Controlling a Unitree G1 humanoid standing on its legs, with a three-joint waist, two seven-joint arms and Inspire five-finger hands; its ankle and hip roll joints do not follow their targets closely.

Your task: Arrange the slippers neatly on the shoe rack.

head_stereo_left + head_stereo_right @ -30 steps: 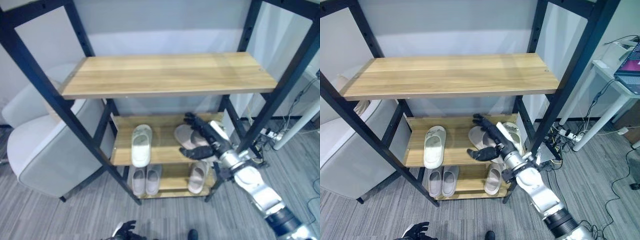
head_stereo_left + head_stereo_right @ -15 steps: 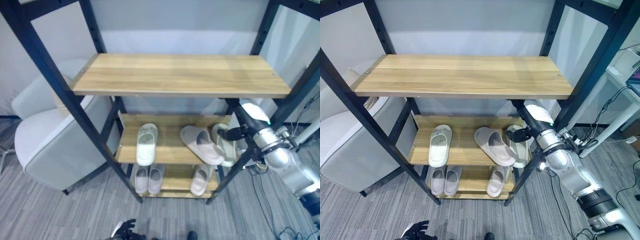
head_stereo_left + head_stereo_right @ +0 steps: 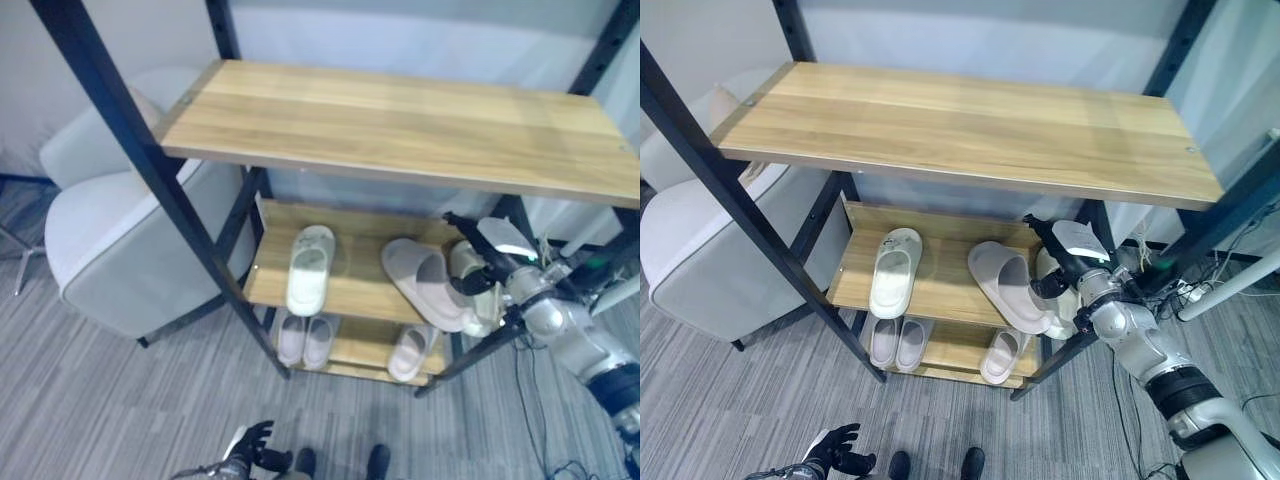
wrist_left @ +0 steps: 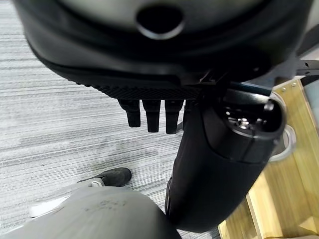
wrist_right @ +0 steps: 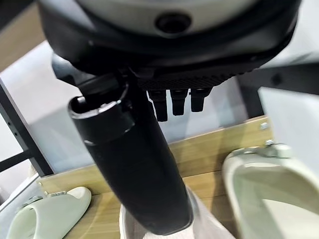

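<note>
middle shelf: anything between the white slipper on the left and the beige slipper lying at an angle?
Nothing: in both eye views only bare wooden middle shelf lies between the white slipper and the angled beige slipper.

Right robot hand point(image 3: 1058, 275) (fingers straight) at arm's reach; left robot hand point(image 3: 250, 448) low, fingers spread.

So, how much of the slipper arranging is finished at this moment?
Done: the white slipper lies straight on the middle shelf, and a pair sits on the bottom shelf. In hand: the right hand is open by the angled pink slipper. Left: pairing it and the slipper beside it with their mates.
</note>
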